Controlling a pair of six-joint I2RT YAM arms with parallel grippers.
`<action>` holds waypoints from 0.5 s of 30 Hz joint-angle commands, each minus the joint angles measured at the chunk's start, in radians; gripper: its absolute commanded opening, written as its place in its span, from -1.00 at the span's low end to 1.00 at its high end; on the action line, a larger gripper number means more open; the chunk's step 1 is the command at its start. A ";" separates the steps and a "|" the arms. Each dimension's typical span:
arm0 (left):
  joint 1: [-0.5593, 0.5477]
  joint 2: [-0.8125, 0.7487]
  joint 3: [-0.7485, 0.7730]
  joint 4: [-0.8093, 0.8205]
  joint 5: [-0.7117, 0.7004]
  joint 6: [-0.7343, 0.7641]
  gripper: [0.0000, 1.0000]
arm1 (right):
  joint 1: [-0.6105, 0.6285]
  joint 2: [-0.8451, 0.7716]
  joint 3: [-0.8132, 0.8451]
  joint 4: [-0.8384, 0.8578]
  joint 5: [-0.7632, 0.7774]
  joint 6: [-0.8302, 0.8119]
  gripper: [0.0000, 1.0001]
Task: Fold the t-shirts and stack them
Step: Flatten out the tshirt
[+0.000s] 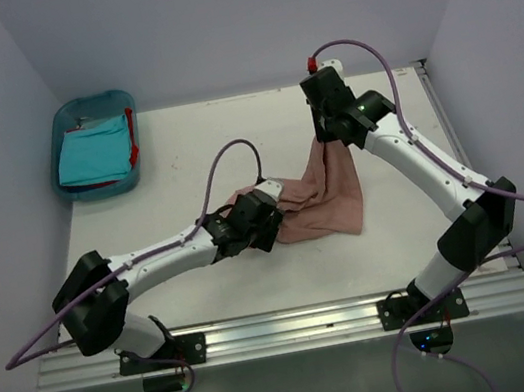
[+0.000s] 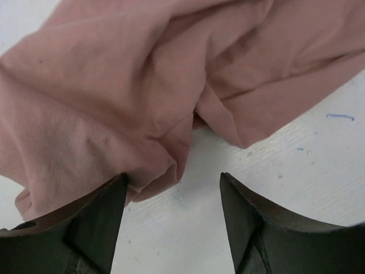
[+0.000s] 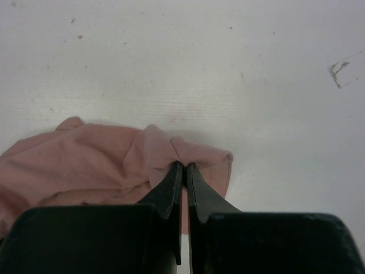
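The dusty pink t-shirt (image 1: 322, 202) lies crumpled in the middle of the table, one end drawn up toward the back. My right gripper (image 1: 329, 133) is shut on a pinched fold of the pink t-shirt (image 3: 188, 155) and holds that end up. My left gripper (image 1: 265, 224) is open at the shirt's left edge; bare table lies between its jaws, and the left fingertip (image 2: 117, 188) is above the pink cloth (image 2: 114, 114). A folded turquoise t-shirt (image 1: 92, 153) lies in the blue bin (image 1: 57, 118), with a strip of red t-shirt (image 1: 135, 149) beside it.
The blue bin stands at the back left corner. Pale lavender walls close in the table on the left, back and right. A metal rail (image 1: 286, 329) runs along the near edge.
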 commanded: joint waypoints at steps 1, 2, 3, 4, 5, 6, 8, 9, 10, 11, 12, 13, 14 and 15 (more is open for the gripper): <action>-0.039 0.040 0.094 -0.097 -0.017 0.033 0.36 | -0.013 0.010 0.027 0.041 -0.041 -0.017 -1.00; -0.049 0.052 0.111 -0.117 -0.027 0.027 0.32 | -0.014 0.015 0.030 0.041 -0.046 -0.018 -1.00; -0.062 0.078 0.128 -0.157 -0.062 0.022 0.31 | -0.016 0.020 0.029 0.041 -0.046 -0.018 -1.00; -0.089 0.091 0.157 -0.174 -0.081 0.014 0.30 | -0.017 0.021 0.029 0.041 -0.049 -0.018 -1.00; -0.105 0.101 0.171 -0.189 -0.096 0.008 0.30 | -0.020 0.023 0.027 0.041 -0.051 -0.018 -1.00; -0.122 0.123 0.184 -0.226 -0.125 0.002 0.30 | -0.019 0.021 0.026 0.041 -0.052 -0.020 -1.00; -0.181 0.134 0.240 -0.263 -0.152 -0.022 0.30 | -0.025 0.023 0.024 0.043 -0.055 -0.023 -1.00; -0.203 0.138 0.255 -0.283 -0.164 -0.032 0.30 | -0.027 0.023 0.023 0.043 -0.057 -0.024 -1.00; -0.235 0.138 0.270 -0.285 -0.156 -0.039 0.30 | -0.028 0.021 0.023 0.043 -0.057 -0.026 -1.00; -0.243 0.138 0.270 -0.285 -0.131 -0.049 0.30 | -0.030 0.021 0.023 0.043 -0.060 -0.026 -1.00; -0.249 0.140 0.264 -0.274 -0.121 -0.053 0.30 | -0.031 0.023 0.023 0.043 -0.061 -0.026 -1.00; -0.251 0.143 0.246 -0.274 -0.118 -0.058 0.30 | -0.031 0.023 0.024 0.043 -0.063 -0.026 -1.00; -0.251 0.148 0.237 -0.274 -0.120 -0.072 0.27 | -0.033 0.021 0.024 0.043 -0.066 -0.026 -1.00; -0.251 0.152 0.228 -0.275 -0.132 -0.078 0.25 | -0.033 0.023 0.026 0.043 -0.069 -0.026 -1.00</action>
